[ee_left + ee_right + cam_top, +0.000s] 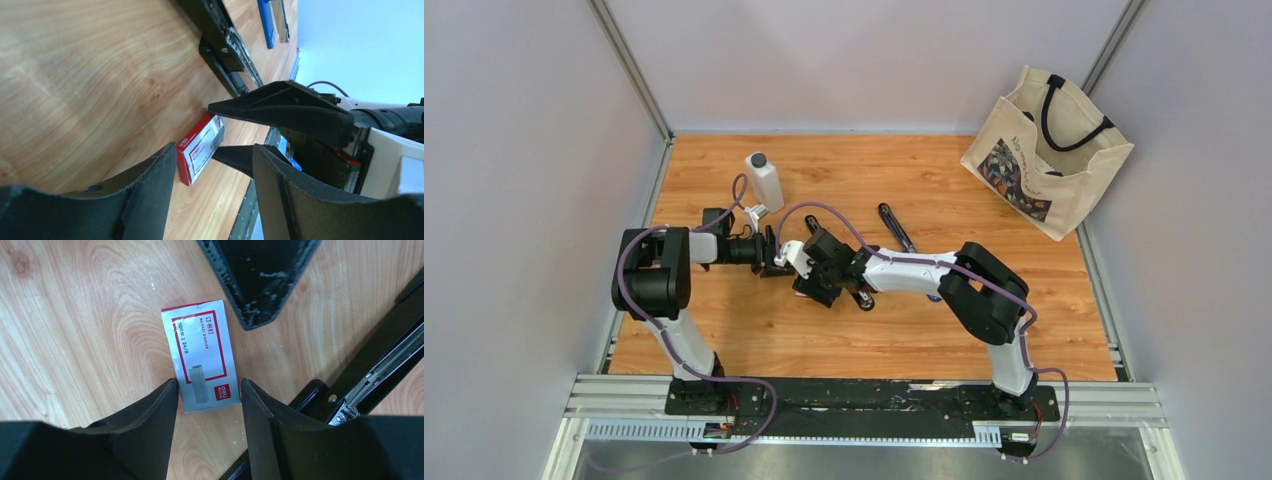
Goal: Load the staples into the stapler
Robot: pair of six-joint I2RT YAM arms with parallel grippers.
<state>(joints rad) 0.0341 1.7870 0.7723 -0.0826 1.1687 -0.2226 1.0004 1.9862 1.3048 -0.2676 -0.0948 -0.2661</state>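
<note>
The staples box (pixel 202 354), white and grey with a red border, lies flat on the wooden table. My right gripper (pixel 209 386) is open and low over it. Its fingertips flank the box's near end, the left one touching and the right one a hair off. In the left wrist view the box (pixel 199 150) shows its red edge beside the tip of my open left gripper (pixel 215 167). The right arm's fingers (pixel 280 107) reach in from the opposite side. The black stapler (pixel 894 228) lies opened out, its metal channel showing (pixel 380 370). In the top view the two grippers (pixel 776 255) (pixel 809 272) hide the box.
A white bottle (pixel 764 180) stands at the back left. A canvas tote bag (pixel 1046 150) stands at the back right. A blue and metal item (pixel 272 20) lies beyond the stapler (pixel 225 47). Grey walls close in the table.
</note>
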